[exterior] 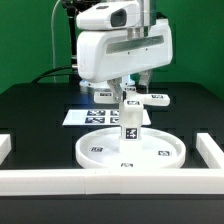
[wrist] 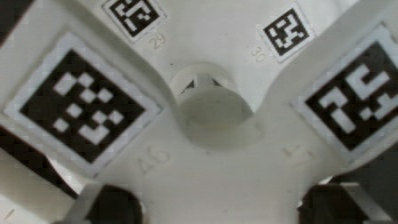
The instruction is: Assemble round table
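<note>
The large round disc [exterior: 130, 152] lies flat on the table at the front middle. The short square leg [exterior: 128, 125] stands upright at its centre. The cross-shaped base [exterior: 140, 99] sits level on top of the leg, and my gripper [exterior: 133, 92] comes down onto it from above. In the wrist view the base [wrist: 107, 150] fills the frame, with tagged arms spreading from a round hub [wrist: 210, 112]. My gripper [wrist: 222, 205] has one arm of the cross between its dark fingers [wrist: 103, 205], closing on it.
The marker board [exterior: 92, 117] lies behind the disc toward the exterior view's left. White border rails run along the front [exterior: 100, 181], the left [exterior: 5, 148] and the right [exterior: 210, 150] of the black table.
</note>
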`<action>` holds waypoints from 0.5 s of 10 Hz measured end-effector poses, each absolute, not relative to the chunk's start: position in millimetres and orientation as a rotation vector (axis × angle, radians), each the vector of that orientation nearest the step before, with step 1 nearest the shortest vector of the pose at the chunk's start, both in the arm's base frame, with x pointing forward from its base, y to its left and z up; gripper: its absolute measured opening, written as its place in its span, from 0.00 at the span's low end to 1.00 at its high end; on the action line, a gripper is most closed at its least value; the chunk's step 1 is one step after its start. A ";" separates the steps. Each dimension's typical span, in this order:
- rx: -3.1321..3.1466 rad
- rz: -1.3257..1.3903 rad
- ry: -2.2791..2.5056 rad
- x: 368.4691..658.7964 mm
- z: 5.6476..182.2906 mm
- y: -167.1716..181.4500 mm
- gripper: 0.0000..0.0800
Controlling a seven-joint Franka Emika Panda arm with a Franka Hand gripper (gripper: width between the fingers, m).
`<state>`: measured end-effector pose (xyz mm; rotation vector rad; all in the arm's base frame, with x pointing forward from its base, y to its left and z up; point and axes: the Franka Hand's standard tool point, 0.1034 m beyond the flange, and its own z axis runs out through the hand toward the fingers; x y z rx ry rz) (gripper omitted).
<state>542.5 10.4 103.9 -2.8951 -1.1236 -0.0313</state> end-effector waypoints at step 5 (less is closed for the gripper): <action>-2.910 -0.030 -1.083 542.5 103.9 10.2 0.55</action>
